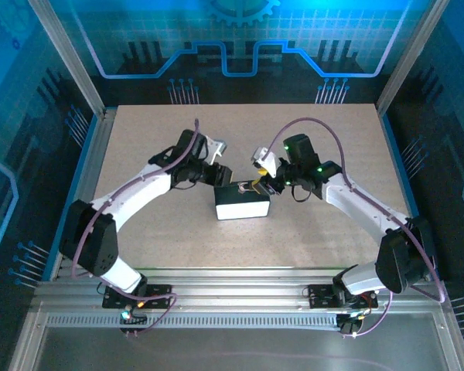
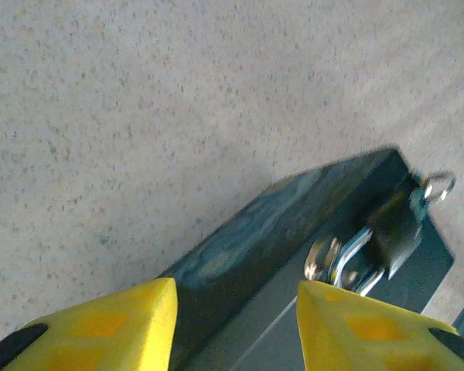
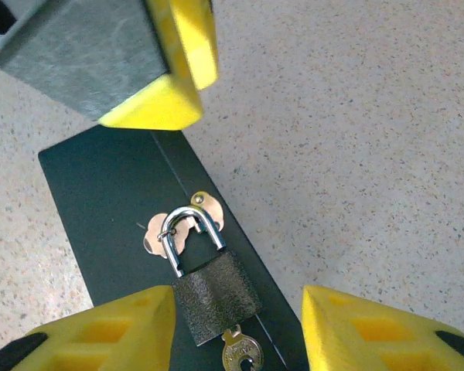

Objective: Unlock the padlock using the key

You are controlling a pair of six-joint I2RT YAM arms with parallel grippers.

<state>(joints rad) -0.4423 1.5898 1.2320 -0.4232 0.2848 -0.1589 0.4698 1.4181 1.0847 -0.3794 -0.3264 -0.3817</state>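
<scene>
— Well, whereabouts of the key (image 3: pixel 242 354)?
— Pushed into the base of the padlock (image 3: pixel 216 294), pale metal head poking out. Lying flat with the lock on the lid of the dark blue tin (image 3: pixel 108 201), toward its right end.
— And the shackle (image 3: pixel 187 232)?
— Closed, hooked through the small hasp (image 3: pixel 205 205) on the lid.
— State of the right gripper (image 3: pixel 236 328)?
— Spread wide, yellow fingers (image 3: pixel 100 336) either side of lock body and key, apparently touching neither.
— Left gripper (image 2: pixel 232 325), then?
— Likewise parted, poised at the tin's far left corner with that corner in the gap. Contact with the tin: cannot tell.
— Seen from above?
— Tin near the middle of the table (image 1: pixel 332 139), pale side wall facing near. Both arms (image 1: pixel 139 189) bent inward toward it, one from the left, one from the right, wrists close together over the lid's far edge.
</scene>
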